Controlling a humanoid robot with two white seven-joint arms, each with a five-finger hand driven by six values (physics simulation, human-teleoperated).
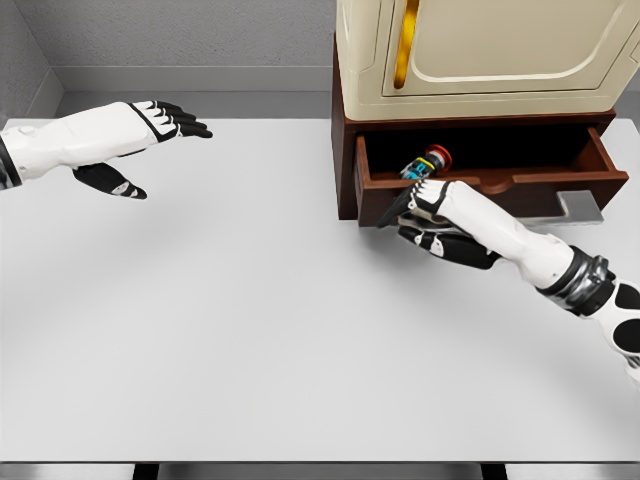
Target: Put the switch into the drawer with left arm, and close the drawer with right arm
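Switch (427,162) is seen lying inside the open drawer (600,152), left of middle, so the closing step is judged to be in hand. Right hand (430,222) is set against the drawer front (480,198) near its left end, fingers loosely extended, nothing gripped. The push is best kept square to the front (an off-centre push may rack it). Left hand (150,140) is held open over the table (250,330), well apart. Contact point under the palm is hidden; drawer's right end is in view.

A bare simulated test room is shown: a plain white table (250,330) is set against grey walls (180,35), with one brown drawer cabinet (345,150) placed on it.
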